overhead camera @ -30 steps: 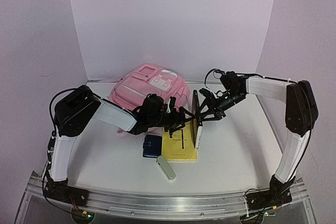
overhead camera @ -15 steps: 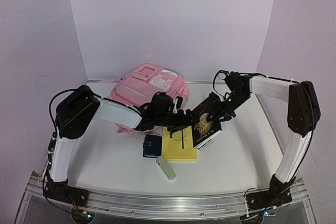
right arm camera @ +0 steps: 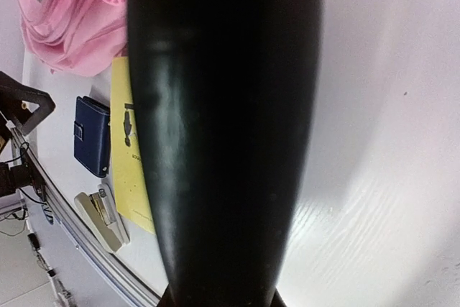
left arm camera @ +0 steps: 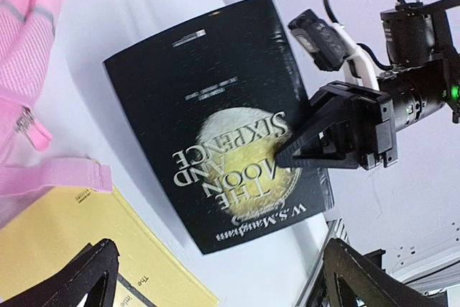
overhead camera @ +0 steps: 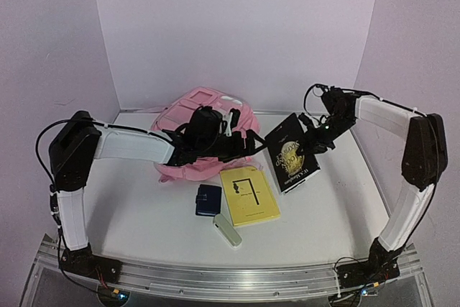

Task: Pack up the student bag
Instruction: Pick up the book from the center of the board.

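Note:
The student bag (overhead camera: 215,106) lies pink and soft at the back centre, partly hidden behind my left arm. My left gripper (overhead camera: 248,146) hovers open just in front of it, with nothing between its fingers (left arm camera: 90,272). A black paperback (overhead camera: 291,154) with a gold moon on its cover (left arm camera: 215,120) is held tilted above the table to the right of the bag. My right gripper (overhead camera: 310,144) is shut on the right edge of that book, one finger pressing on the cover (left arm camera: 309,150). In the right wrist view the book (right arm camera: 223,141) fills the middle of the frame.
A yellow booklet (overhead camera: 249,195) lies flat in front of the bag. A small dark blue wallet (overhead camera: 208,199) sits to its left. A grey-white stapler (overhead camera: 227,232) lies nearer the front rail (overhead camera: 237,278). White walls close in the back and sides.
The black book, standing on edge beside the yellow booklet a second ago, has been lifted and carried right by my right gripper. My left gripper has let go, opened wider and drawn back towards the bag.

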Robot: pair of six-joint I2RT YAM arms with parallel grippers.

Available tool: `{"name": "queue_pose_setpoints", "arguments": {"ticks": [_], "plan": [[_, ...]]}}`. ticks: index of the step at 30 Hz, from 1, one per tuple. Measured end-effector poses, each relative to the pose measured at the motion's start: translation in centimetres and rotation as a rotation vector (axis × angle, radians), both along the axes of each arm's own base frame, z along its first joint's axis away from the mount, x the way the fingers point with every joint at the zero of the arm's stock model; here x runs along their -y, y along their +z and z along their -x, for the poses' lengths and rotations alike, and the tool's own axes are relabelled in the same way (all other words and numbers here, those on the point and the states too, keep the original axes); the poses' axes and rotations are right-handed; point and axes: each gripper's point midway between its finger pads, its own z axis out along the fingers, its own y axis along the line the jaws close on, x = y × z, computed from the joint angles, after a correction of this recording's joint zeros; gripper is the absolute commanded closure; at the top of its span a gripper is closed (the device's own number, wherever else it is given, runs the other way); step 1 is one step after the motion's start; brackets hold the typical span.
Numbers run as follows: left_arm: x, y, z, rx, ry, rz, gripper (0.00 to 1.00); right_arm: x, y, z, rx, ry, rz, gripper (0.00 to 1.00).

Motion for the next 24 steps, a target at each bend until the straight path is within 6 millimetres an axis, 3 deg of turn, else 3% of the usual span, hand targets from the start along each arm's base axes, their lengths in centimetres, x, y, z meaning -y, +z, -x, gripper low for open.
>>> {"name": "queue_pose_setpoints", "arguments": {"ticks": [7,11,17,24], "plan": [[-2.6,5.5,-0.6,0.110,0.031,0.012,0.00,0.9,8.8,-1.5,0.333,0.118,0.055,1.00],[-5.2,7.3,-0.9,0.128,0.061,0.035,0.00,1.5,12.5,-1.8,0.538,0.212,0.191,1.00],[-9.6,7.3,-1.9,0.108,0.142,0.034,0.00,1.9,14.5,-1.5,0.761,0.408,0.474,1.00],[-10.4,8.4,-1.0,0.115,0.148,0.042,0.00,3.3,16.2,-2.4,1.159,0.581,0.858,1.00]]}}
